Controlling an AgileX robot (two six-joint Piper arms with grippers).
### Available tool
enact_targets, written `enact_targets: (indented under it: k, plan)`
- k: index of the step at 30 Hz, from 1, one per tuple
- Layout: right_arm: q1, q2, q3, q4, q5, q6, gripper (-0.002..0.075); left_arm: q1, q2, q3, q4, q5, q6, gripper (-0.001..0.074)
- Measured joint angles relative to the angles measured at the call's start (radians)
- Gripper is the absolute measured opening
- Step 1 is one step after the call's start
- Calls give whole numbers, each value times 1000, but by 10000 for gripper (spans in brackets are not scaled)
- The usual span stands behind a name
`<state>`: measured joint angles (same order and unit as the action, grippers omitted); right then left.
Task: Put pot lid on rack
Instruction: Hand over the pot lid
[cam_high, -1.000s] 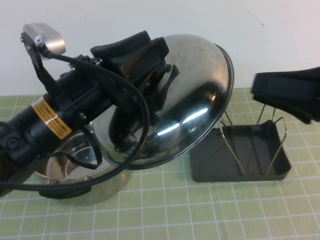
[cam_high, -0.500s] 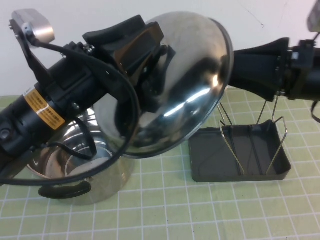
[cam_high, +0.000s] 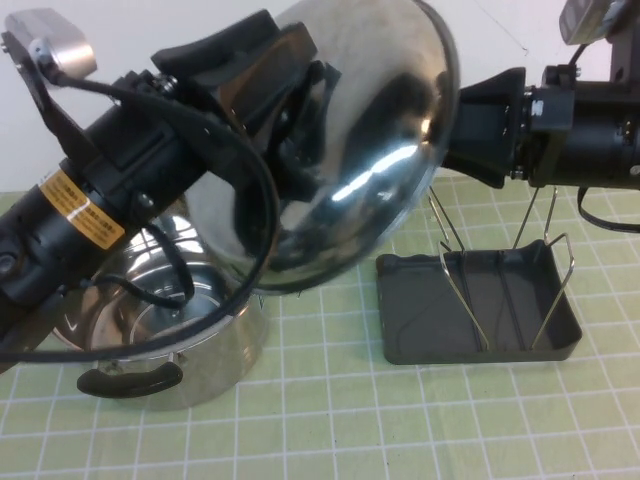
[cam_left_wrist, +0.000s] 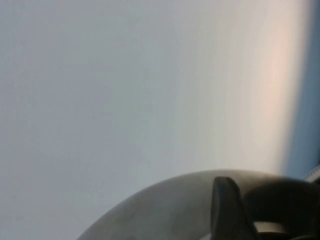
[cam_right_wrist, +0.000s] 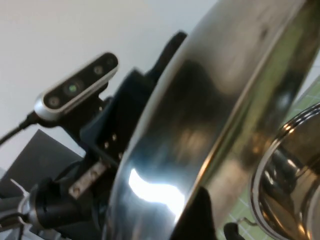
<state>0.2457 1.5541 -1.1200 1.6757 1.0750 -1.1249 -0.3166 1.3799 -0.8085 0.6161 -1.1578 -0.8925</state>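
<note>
**Lid aloft between two hands, rack not yet reached**

Pot lid (cam_high: 385, 150) held tilted on edge in the air, above the open pot (cam_high: 165, 330) at the tabletop's left side and short of the rack (cam_high: 480, 305) near the right edge. Left hand (cam_high: 300, 130) clamped at the lid's centre, over the knob; knob itself hidden behind the fingers. Right hand (cam_high: 478, 125) brought up against the lid's rim from the right side; fingers wide apart. In the right wrist view, the lid's polished rim (cam_right_wrist: 210, 115) filling much of the frame, left gripper and its camera at the left, pot mouth (cam_right_wrist: 290, 170) below.

Handling, judged: rigid steel, moderately heavy for its width, mirror-smooth and likely slippery at the dome and rim. Knob the only secure purchase; rim grip prone to sliding. Not fragile, though liable to swing about the knob when tilted.

Rack empty, wire prongs (cam_high: 462, 290) upright, tray light and likely to shift if struck by the lid's edge. Placement between prongs outstanding.
</note>
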Motion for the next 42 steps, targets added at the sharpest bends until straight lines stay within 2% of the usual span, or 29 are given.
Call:
enact_targets:
  k: [7, 11, 16, 24, 35, 38, 42]
  plan:
    - [-25, 10, -4, -101, -31, -15, 535, 107, -30, 0, -42, 11, 19, 313]
    - [-42, 10, -4, -124, -30, -15, 534, 171, -45, 0, -40, 14, -47, 313]
    - [-42, 12, -4, -49, 20, -30, 534, 180, -49, 0, 82, 14, -82, 313]
    - [-42, 12, -11, -8, 60, -44, 534, 108, -49, 0, 132, 14, -70, 313]
    - [-60, 12, -11, 16, 101, -24, 533, -39, -49, 0, -25, 62, 73, 313]
    - [-34, 15, -13, 0, 101, -24, 533, -86, -49, -1, 24, 52, 75, 314]
    - [-33, 16, -13, -5, 101, -24, 533, -80, -51, -3, 29, 32, 100, 313]
